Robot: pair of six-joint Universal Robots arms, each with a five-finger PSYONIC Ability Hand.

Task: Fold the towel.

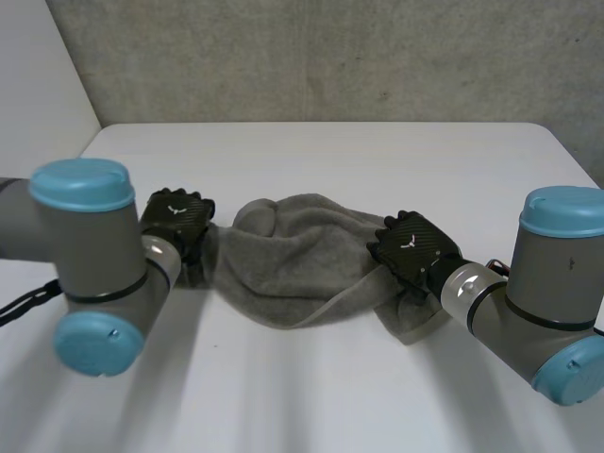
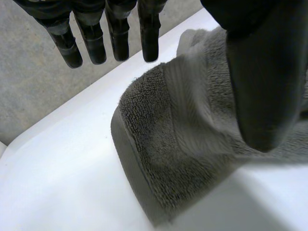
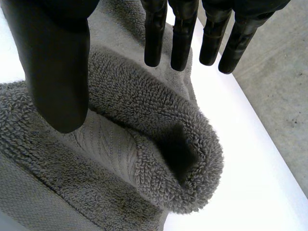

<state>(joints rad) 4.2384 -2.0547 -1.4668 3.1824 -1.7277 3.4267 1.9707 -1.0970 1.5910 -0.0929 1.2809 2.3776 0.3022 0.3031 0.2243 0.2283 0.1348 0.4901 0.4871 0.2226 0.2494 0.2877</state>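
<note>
towel lies bunched on the counter between my 2 arms | my left robot hand at its left end, fingers straight, wide, holding nothing | my right robot hand over its rolled right end, wide too

White table, rounded at the far corners, at 10 and 2 o'clock. Bears one thing directly: a grey towel, bunched, stretched across the middle from 9 o'clock to 3 o'clock. Humped into a soft fold towards 12 o'clock, sagging in a curved edge towards 6 o'clock. At the 3 o'clock end, doubled over itself into a hollow roll, terry pile outward. At the 9 o'clock end, lying on the surface, with a woven band near the hem.
</note>
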